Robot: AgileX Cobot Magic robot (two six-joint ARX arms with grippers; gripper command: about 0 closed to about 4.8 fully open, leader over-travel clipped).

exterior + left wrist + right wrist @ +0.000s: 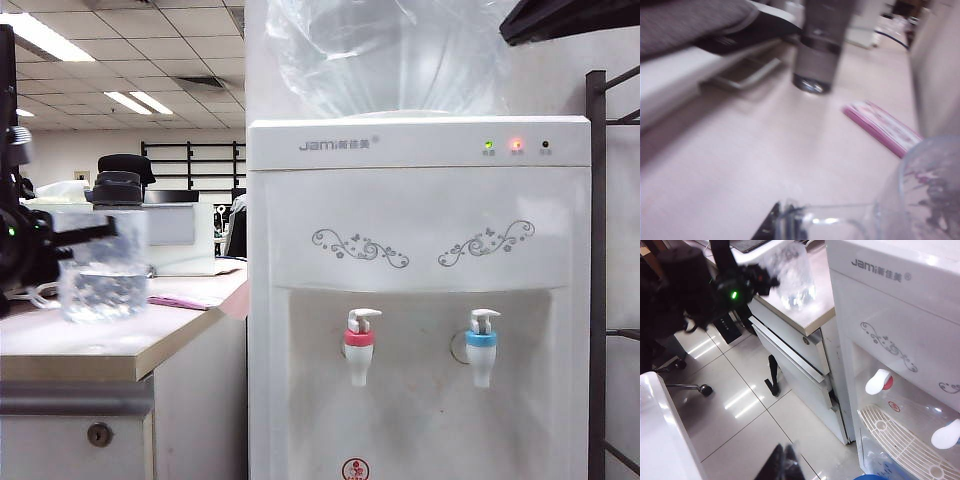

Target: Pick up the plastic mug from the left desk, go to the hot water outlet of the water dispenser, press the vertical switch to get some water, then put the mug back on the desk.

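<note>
The left gripper (790,225) is pinching the mug (103,265) by its thin handle, just above the table (90,345). Part-filled, it is likely slippery and heavier. The right gripper (784,462) is hanging pressed together.

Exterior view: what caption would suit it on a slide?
Left gripper holds the plastic mug by its handle above the left desk, beside the water dispenser.

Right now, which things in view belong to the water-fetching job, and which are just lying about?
Job:
- plastic mug, held by the left end effector over the left desk
- water dispenser
- hot water outlet with its vertical switch

Lying about:
- pink booklet
- dark bottle
- blue-collared tap
</note>
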